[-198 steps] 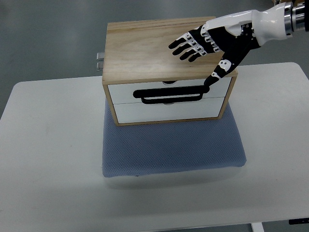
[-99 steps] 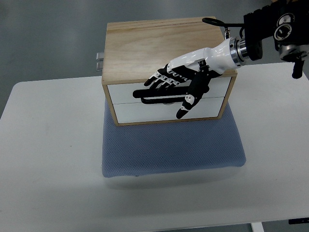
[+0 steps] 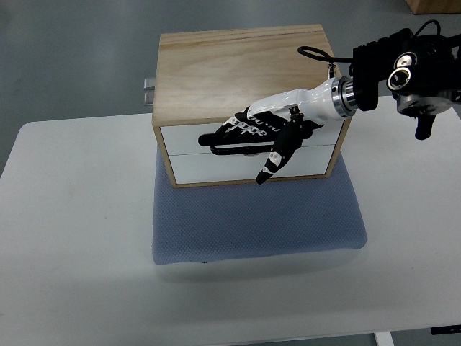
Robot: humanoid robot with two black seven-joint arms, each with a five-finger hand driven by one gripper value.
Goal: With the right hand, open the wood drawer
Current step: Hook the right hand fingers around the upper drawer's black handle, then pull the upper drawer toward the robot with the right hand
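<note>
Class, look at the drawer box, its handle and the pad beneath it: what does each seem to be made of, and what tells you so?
Drawer box: pale, unpainted-looking wood, with visible grain lines on top. Its drawer fronts are smooth and white, perhaps painted or laminated. Handle: black and smooth, plastic or coated metal; unclear which. Pad: blue-grey with a fine dotted weave and soft rounded edges, probably fabric-covered foam.

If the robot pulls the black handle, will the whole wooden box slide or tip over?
Probably not tip: the wooden box looks wide and low. It might slide a little, though the blue mat under it looks grippy. The right hand lies on the black handle, so the top drawer would likely move first.
</note>
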